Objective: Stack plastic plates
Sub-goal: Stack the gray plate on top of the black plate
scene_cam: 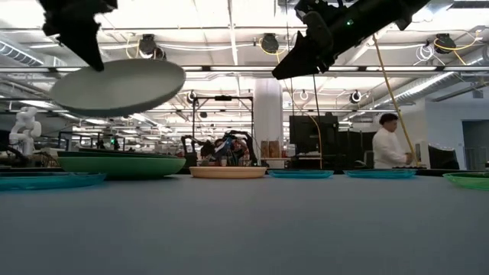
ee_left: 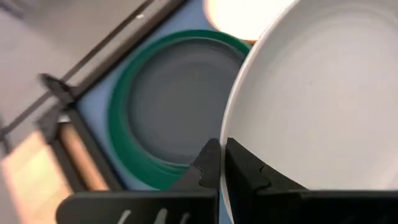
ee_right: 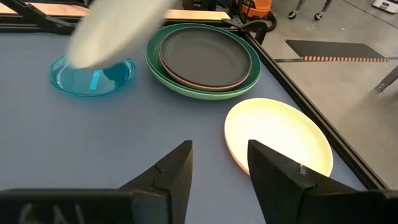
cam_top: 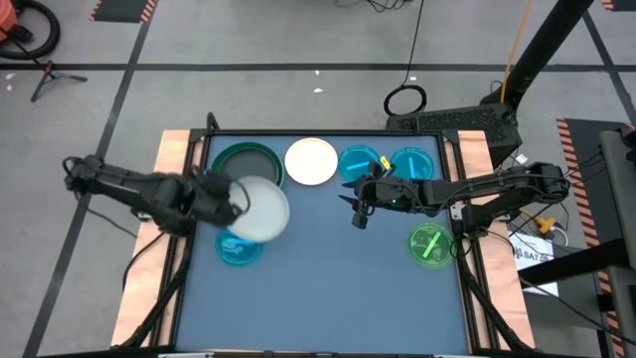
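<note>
Your left gripper [ee_left: 221,163] is clamped on the rim of the white plate [cam_top: 260,209], which rides tilted in the air above the table [cam_top: 338,283]. The green stack [cam_top: 246,162] sits just ahead of that gripper, a dark grey plate [ee_right: 205,56] on top with a pink edge showing under it. One cyan plate [cam_top: 238,249] lies below the carried plate.

Handling, as I'd judge it: thin rigid plastic, light, smooth and probably slippery. With an edge pinch the plate hangs off one side, so it can pivot in the jaws. Move gently and level it before release. It shouldn't be fragile; a low drop should be fine, but it may skate off the grey plate if it lands tilted.

For the rest, go for the raised rim, one finger inside the lip, one outside. These plates lie flat and offer no other hold.

Your right gripper [ee_right: 219,163] is open and empty, hovering off the table. The cream plate [ee_right: 280,140] is right in front of it. Two more cyan plates [cam_top: 360,162] lie close beside it, and the bright green plate [cam_top: 429,244] a little farther off.
</note>
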Robot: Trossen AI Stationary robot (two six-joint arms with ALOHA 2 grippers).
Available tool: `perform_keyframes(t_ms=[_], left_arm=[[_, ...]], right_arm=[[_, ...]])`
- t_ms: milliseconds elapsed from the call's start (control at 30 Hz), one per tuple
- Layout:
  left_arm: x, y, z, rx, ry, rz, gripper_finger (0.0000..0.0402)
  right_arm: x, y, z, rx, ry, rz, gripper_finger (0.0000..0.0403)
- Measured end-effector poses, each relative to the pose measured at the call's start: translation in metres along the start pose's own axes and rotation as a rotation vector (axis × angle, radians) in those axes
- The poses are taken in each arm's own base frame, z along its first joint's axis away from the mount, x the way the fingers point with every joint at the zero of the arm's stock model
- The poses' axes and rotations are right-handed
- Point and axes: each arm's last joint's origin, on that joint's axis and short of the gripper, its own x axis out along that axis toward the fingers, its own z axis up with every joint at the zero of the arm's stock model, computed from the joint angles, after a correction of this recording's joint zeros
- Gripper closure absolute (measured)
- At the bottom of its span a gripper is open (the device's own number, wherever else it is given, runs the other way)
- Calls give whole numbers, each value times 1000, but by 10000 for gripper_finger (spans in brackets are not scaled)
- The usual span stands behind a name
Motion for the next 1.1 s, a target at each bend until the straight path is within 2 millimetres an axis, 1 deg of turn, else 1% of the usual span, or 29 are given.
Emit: perform_keyframes(t_ms=[133, 300, 500, 667, 867, 967, 1100], left_arm=[[12, 20, 19, 21, 28, 89, 392], [30, 44, 36, 78, 101, 146, 392], [47, 75, 53, 41, 121, 179, 392], [62, 95, 66, -14, 114, 165, 392], [93, 109, 72, -28, 247, 175, 391], [105, 112, 75, -39, 270, 193, 372], [112, 114, 78, -34, 268, 203, 349]], right_arm=[[0, 0, 0, 0, 0, -1, 257], [0, 0, 0, 0, 0, 0, 257], [0, 0, 0, 0, 1, 0, 257], [0, 0, 0, 0, 1, 0, 257], [0, 0, 0, 0, 1, 0, 257], [0, 0, 0, 0, 1, 0, 257], [0, 0, -1, -2, 11, -1, 257]])
